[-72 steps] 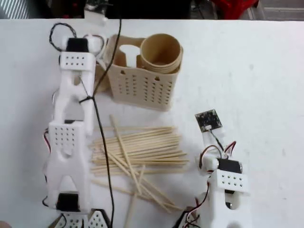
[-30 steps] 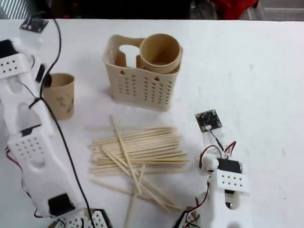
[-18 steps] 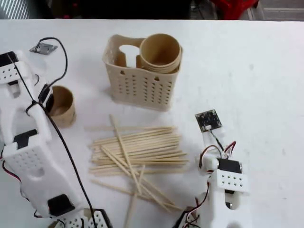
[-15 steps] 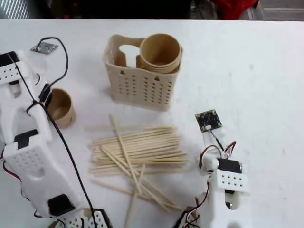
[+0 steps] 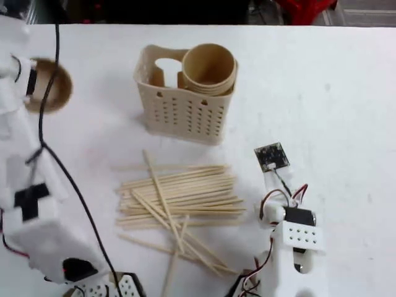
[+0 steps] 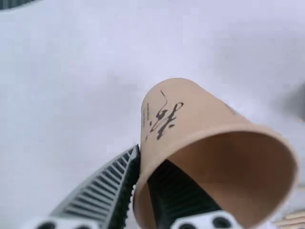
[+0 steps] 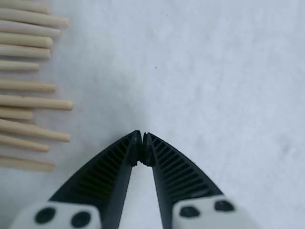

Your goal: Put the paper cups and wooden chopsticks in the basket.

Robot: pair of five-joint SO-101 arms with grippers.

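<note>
A brown paper cup (image 6: 209, 148) hangs tilted above the table with my left gripper (image 6: 143, 191) shut on its rim, one finger outside the wall and one inside. From above, that cup (image 5: 49, 83) is at the far left, level with the basket. The cream perforated basket (image 5: 179, 114) stands at the back centre with stacked paper cups (image 5: 209, 68) in its right compartment. Wooden chopsticks (image 5: 179, 198) lie in a loose pile in front of the basket. My right gripper (image 7: 142, 143) is shut and empty over bare table, just beside the chopstick ends (image 7: 35, 100).
The right arm (image 5: 291, 235) rests at the front right, its wrist board (image 5: 271, 156) pointing toward the basket. A black cable (image 5: 80, 198) trails along the left arm. White table lies open to the right of the basket.
The left arm swung from beside the basket to the far left, took hold of the paper cup and has lifted and tilted it. The right arm has not moved.
</note>
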